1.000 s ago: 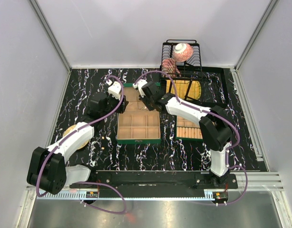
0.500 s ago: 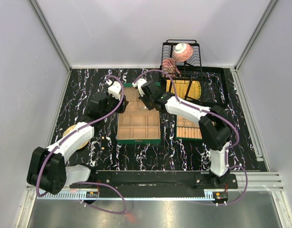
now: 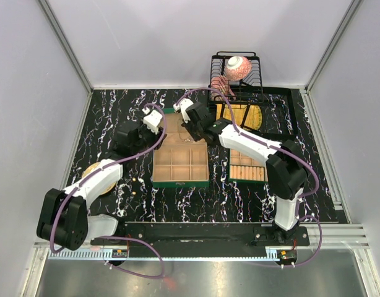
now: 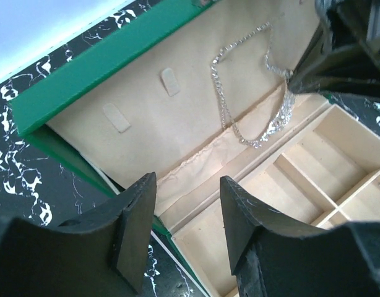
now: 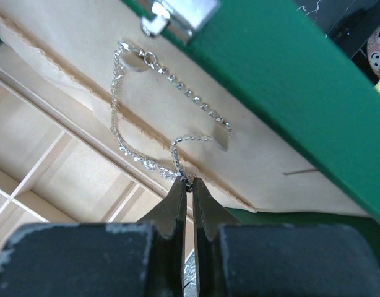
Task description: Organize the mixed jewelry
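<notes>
Upper centre: one silver chain (image 5: 189,94), pinched in right claw (image 5: 185,180); left claw (image 4: 187,216) spread (nothing held); two green boxes (image 3: 181,183) on worktop (image 3: 116,105).

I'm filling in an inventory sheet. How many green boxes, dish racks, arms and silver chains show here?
Green boxes: 2
Dish racks: 1
Arms: 2
Silver chains: 1, as far as I can tell, pinched in the right end effector
Total: 6
</notes>
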Action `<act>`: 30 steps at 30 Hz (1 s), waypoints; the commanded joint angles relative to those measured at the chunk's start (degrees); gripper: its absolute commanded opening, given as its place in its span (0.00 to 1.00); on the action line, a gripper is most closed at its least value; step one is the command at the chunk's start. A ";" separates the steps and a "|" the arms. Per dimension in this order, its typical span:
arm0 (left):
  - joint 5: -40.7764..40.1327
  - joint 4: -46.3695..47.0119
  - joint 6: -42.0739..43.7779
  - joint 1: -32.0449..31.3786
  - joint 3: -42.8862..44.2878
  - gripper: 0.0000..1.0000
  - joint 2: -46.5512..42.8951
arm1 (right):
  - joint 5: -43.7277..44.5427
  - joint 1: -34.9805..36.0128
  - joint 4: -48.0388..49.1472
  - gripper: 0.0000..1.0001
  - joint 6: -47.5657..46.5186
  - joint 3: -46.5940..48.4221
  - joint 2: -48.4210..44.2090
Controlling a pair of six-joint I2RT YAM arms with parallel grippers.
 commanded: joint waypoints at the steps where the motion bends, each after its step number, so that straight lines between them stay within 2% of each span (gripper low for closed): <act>1: 6.25 3.69 8.16 0.18 0.18 0.50 1.79 | -0.04 0.77 0.44 0.00 0.41 2.45 -4.27; 14: 10.48 1.93 22.41 0.18 1.67 0.54 6.80 | -0.13 0.77 -0.88 0.00 0.32 4.20 -4.88; 20: 9.25 2.10 26.19 0.09 2.29 0.56 7.51 | -0.13 0.68 -1.32 0.00 0.40 4.56 -5.06; 24: 8.81 2.28 28.65 -0.09 2.46 0.64 8.03 | -0.39 0.77 -1.59 0.00 0.49 4.73 -5.06; 30: 6.88 3.95 32.25 -1.40 2.37 0.66 8.91 | -0.31 0.68 -1.76 0.00 0.58 4.91 -5.32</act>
